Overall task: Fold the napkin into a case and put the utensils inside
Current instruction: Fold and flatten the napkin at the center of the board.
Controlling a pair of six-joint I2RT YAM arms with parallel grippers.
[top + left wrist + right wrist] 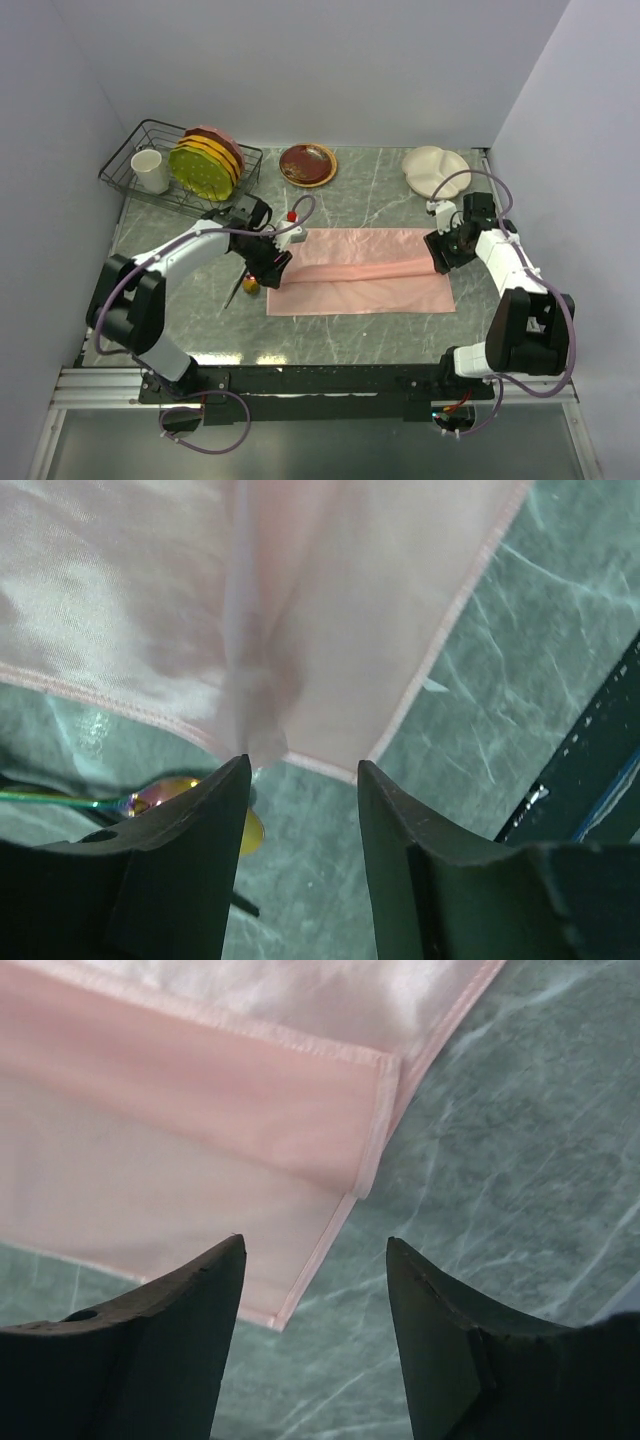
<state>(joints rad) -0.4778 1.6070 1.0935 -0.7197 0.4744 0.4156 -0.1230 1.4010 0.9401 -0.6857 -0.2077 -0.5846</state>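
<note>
The salmon-pink napkin lies on the table as a wide folded rectangle with a raised fold running along its middle. My left gripper is open just off its left edge; the left wrist view shows the napkin ahead of the empty jaws. A gold-headed utensil with a green handle lies left of the cloth, and it shows in the left wrist view. My right gripper is open at the right edge, and the folded corner lies just ahead of the jaws.
A wire rack at the back left holds a white cup and upright plates. A brown plate sits at the back middle and a white divided plate at the back right.
</note>
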